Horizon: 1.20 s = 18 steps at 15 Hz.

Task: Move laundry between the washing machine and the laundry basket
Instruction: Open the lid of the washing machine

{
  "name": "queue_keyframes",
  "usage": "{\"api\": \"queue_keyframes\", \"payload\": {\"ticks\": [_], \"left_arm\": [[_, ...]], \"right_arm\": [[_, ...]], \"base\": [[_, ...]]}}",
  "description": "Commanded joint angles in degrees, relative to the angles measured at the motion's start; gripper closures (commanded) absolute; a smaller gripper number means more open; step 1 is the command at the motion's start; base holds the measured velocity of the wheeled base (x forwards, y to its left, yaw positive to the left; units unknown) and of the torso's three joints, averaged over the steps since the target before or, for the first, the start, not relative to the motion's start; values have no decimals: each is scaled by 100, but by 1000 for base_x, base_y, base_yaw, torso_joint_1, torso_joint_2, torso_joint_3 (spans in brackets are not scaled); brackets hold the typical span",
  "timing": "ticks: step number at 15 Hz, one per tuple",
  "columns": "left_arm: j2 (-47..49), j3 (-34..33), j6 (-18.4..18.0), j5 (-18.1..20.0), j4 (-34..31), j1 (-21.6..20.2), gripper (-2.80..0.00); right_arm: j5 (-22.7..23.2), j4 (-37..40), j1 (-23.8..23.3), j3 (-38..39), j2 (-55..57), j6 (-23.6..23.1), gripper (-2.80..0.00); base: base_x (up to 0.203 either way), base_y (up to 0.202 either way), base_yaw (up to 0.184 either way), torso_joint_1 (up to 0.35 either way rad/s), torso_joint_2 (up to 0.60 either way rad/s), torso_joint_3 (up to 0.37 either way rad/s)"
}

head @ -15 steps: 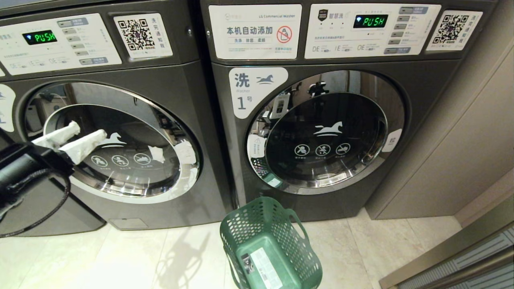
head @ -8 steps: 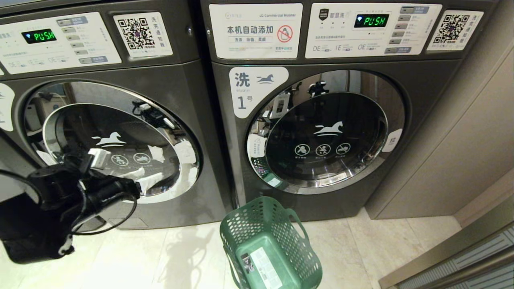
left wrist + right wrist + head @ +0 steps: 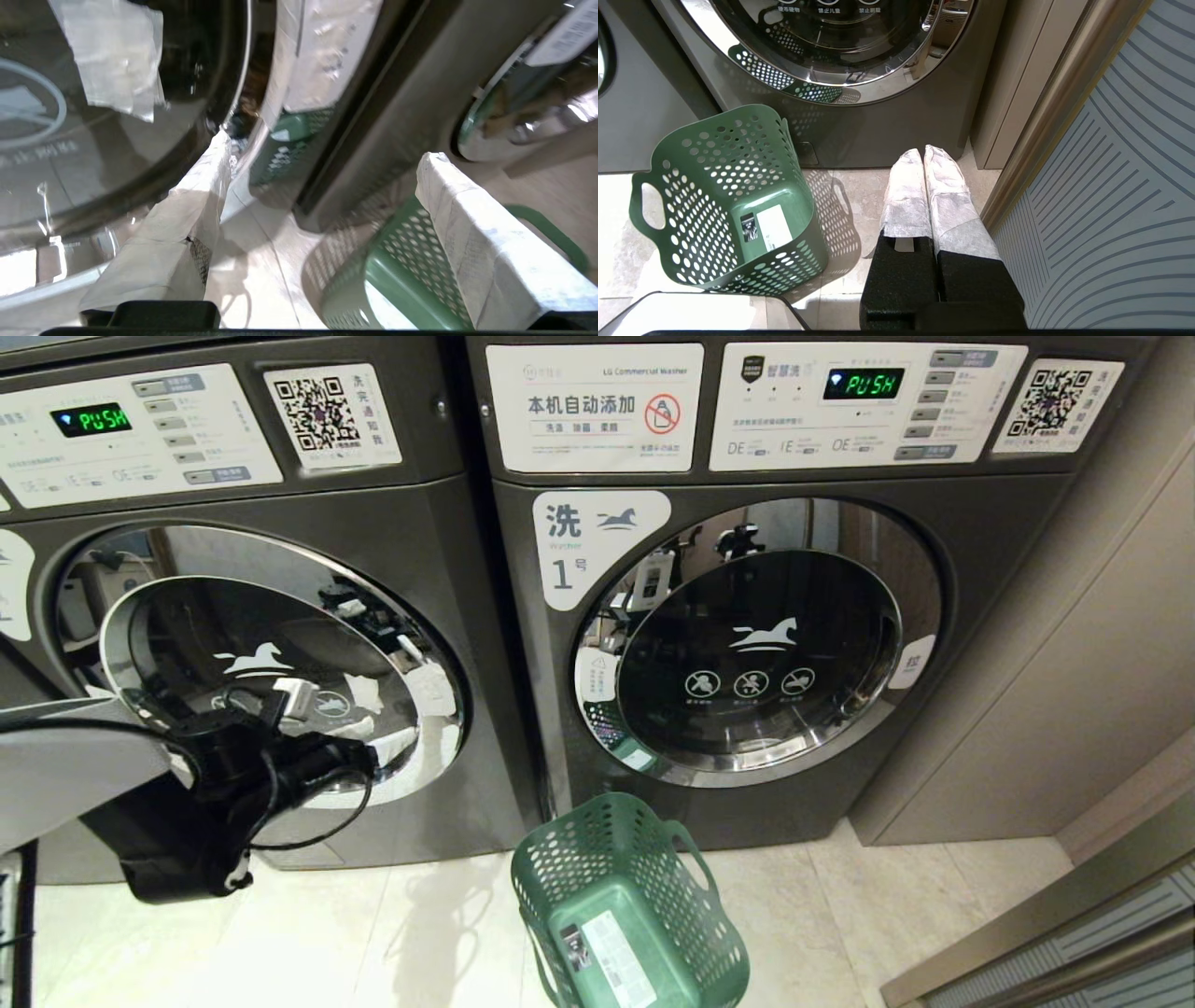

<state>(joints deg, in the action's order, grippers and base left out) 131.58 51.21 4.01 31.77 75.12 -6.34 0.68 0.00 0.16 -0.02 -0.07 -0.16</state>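
Left to right. The left gripper (image 3: 322, 186), which a second ago was raised at the upper left of the left washer's door (image 3: 280, 663) with its white-wrapped fingers (image 3: 187, 219) in plain sight, now sits lower and further right, before the door's lower rim; jaws spread wide, holding nothing. The green laundry basket (image 3: 625, 905) stands on the floor (image 3: 373, 933) to the gripper's right and below it, apart, empty but for a label on its bottom. The right washing machine (image 3: 747, 644), door closed, reads "LG Commercial Washer", "洗 1号", "PUSH". The right gripper (image 3: 924, 154), fingers pressed together and empty, hangs just right of the basket.
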Motion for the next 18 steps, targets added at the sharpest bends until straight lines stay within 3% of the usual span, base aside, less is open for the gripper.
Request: {"api": "queue_keyframes", "payload": {"ticks": [1, 10, 18], "left_arm": [[296, 330, 10, -106, 27, 79, -280], [1008, 1731, 15, -298, -130, 462, -280], [1249, 2026, 65, -259, -112, 537, -280]], "right_arm": [[2, 0, 2, -1, 7, -2, 0], [2, 0, 10, 1, 7, -2, 0], [2, 0, 2, -1, 7, -2, 0]], "base": [[0, 0, 0, 0, 0, 0], [0, 0, 0, 0, 0, 0], [0, 0, 0, 0, 0, 0]]}}
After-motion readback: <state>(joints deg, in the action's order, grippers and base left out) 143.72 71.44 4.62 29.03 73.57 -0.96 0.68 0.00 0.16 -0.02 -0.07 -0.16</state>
